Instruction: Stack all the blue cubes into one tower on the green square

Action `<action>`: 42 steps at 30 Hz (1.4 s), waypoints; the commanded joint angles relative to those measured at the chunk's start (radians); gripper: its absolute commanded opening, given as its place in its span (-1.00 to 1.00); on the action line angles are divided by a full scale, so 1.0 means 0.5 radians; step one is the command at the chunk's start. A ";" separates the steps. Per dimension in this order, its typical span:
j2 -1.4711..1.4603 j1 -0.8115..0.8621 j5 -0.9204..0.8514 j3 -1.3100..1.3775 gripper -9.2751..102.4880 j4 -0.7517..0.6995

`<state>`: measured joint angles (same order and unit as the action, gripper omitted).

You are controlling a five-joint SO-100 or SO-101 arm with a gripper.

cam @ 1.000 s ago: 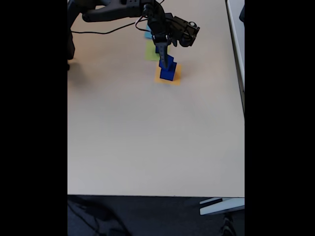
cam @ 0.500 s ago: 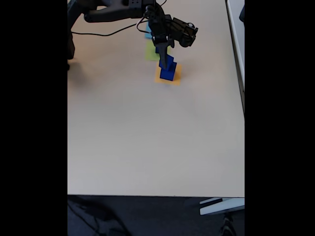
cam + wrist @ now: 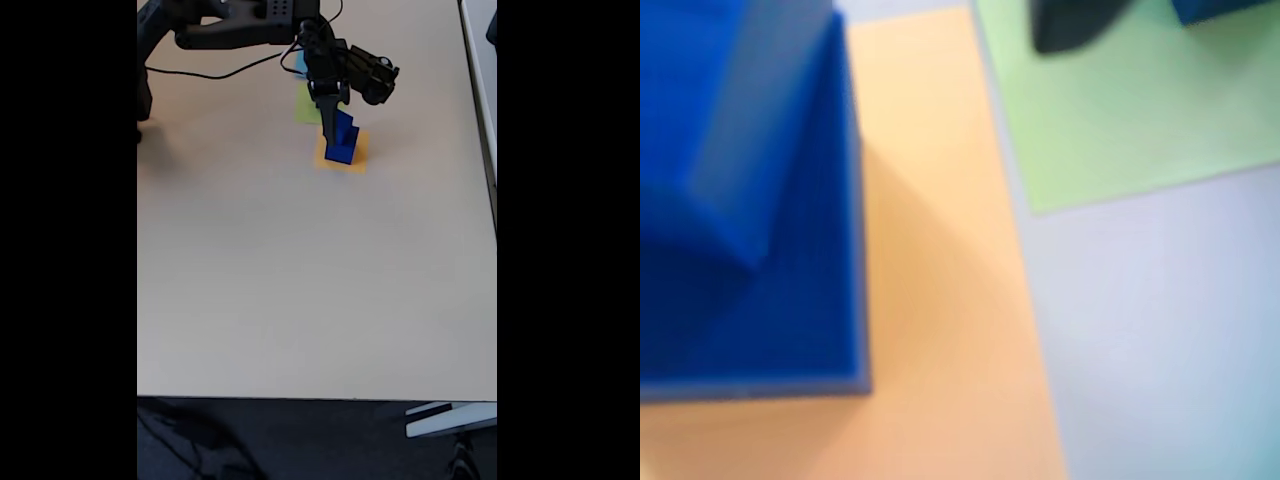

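Standing on the orange square [image 3: 356, 158], two blue cubes [image 3: 341, 140] are stacked, the green square [image 3: 1140, 110] beside them. The gripper [image 3: 331, 125] hangs against the stack; it is open and grips nothing.

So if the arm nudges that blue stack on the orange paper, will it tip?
Probably the top slides first: the upper cube sits off-centre on the big cube. Flat faces shouldn't roll. The orange paper might slip.

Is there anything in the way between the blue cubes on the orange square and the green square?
Nothing visible: the blue cubes stand on the orange square, and the green square lies right beside it, a narrow strip of bare table between.
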<state>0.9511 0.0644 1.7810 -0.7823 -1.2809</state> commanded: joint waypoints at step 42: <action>0.012 0.067 -0.101 0.040 -0.70 0.012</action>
<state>0.9143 0.0859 1.7503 -0.7839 -1.2809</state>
